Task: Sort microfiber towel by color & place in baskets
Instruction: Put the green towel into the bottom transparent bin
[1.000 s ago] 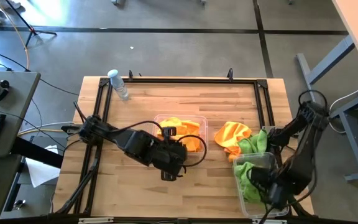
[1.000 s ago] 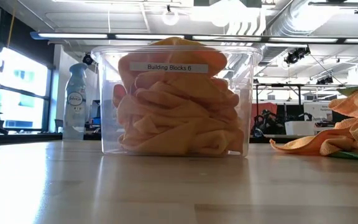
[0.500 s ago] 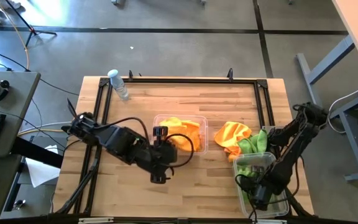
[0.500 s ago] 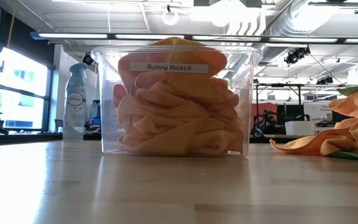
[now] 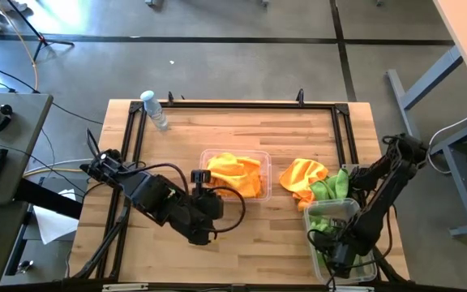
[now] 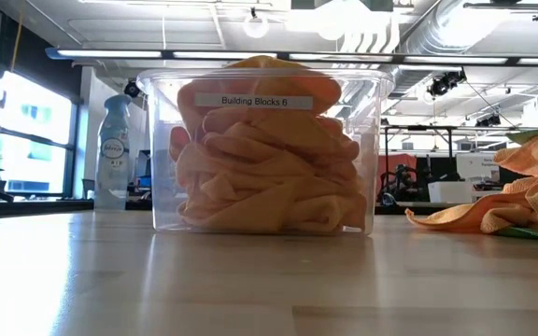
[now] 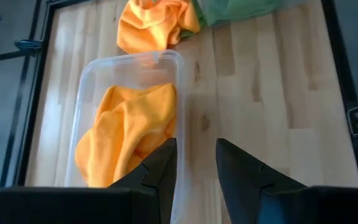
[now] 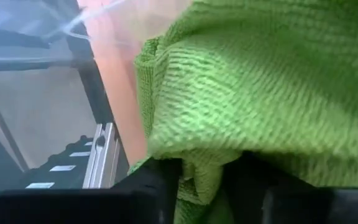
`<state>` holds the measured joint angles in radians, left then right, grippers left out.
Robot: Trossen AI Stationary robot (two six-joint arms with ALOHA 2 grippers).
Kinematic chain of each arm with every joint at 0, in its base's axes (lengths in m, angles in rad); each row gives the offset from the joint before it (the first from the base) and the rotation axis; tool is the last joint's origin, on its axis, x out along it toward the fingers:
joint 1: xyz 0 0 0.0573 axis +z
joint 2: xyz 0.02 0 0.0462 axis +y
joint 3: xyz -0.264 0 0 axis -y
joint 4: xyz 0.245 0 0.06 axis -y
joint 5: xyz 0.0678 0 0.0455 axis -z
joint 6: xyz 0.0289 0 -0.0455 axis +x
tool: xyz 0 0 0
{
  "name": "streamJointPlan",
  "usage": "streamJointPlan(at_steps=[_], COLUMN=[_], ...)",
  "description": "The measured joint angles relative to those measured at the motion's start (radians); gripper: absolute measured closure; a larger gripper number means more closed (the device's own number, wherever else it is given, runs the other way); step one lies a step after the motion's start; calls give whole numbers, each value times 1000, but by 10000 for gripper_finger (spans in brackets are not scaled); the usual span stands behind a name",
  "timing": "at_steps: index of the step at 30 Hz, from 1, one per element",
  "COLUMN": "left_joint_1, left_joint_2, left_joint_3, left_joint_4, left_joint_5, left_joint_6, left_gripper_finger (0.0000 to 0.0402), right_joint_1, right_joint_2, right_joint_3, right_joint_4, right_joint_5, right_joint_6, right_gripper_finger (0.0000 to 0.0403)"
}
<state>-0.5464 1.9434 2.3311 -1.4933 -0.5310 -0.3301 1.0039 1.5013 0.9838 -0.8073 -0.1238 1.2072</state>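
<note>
A clear basket in the middle of the table holds orange microfiber towels; the low view shows it packed full. My left gripper hangs open and bare over the wood at that basket's near left corner. A second clear basket at the near right holds green towel. My right gripper reaches down into it, fingers apart with green cloth between them. A loose heap of orange and green towels lies on the table between the baskets. My right gripper comes from above, pointing steeply down into the right basket. A fold of the green towel lies between its two spread fingers and bulges over them. The towel rests in the basket. Whether the fingers still pinch it, I cannot tell.
A small spray bottle stands at the far left corner. Black frame rails run along the table's left, far and right edges. In the low view the spray bottle stands behind the orange basket. Bare wood lies near and left of that basket.
My right gripper has sunk down into the right basket and tipped steeper, covering the green towel there. My left gripper has drawn away from the orange basket toward the table's left and near edge, uncovering the orange towels.
</note>
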Motion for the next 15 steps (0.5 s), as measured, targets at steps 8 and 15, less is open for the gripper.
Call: streamJointPlan(at_steps=[8, 15], left_joint_1=[-12, -8], left_joint_2=[0, -122], left_joint_3=[-7, -331], left_joint_4=[7, 242], left_joint_5=[-13, 28], left_joint_6=[25, 44], left_gripper_finger=[301, 301], right_joint_1=[0, 0], right_joint_2=[0, 0], right_joint_3=[172, 314], right_joint_4=[-277, -441], right_joint_5=[2, 54], right_joint_6=[8, 49], right_gripper_finger=[247, 245])
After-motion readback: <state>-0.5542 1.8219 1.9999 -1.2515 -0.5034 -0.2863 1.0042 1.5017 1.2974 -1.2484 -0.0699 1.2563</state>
